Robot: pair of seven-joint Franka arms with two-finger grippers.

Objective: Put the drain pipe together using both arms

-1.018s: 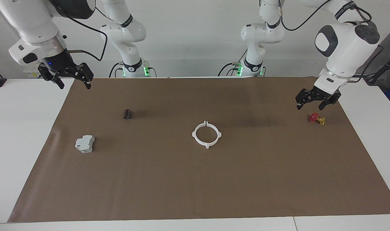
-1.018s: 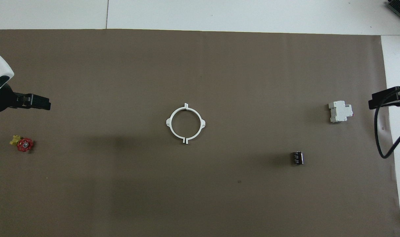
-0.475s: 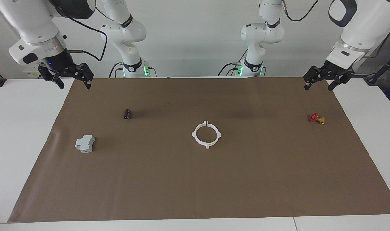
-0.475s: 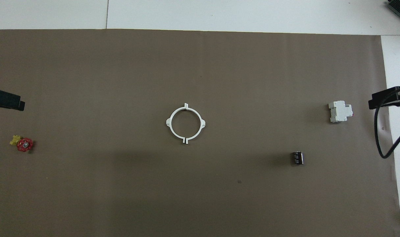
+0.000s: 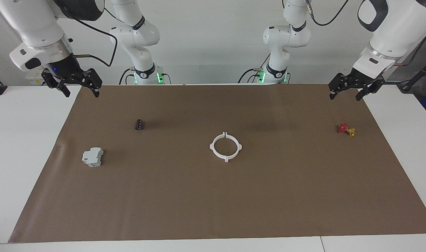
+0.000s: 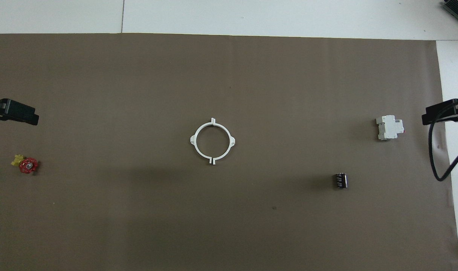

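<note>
The white table (image 5: pixel 27 147) carries a wide brown paper sheet (image 5: pixel 290 196) that covers most of its top. Two white arms rise at the robots' end. The left arm (image 5: pixel 388 31) hangs its left claw (image 5: pixel 346 93) in the air over the brown sheet's corner at its own end, jaws spread wide and holding nothing. The right arm (image 5: pixel 38 31) waits with its right claw (image 5: pixel 80 92) raised over the sheet's edge at the other end, jaws also spread wide and empty.

The drain pipe (image 5: pixel 226 146) lies flat near the middle of the sheet, its two white half-rings set together into a closed ring, well apart from both claws. A grey-white boxy block (image 5: pixel 92 157) sits toward the right arm's end. A small black cylinder (image 5: pixel 139 124) lies nearer to the robots than that block. A small red and yellow valve (image 5: pixel 346 129) rests toward the left arm's end.
</note>
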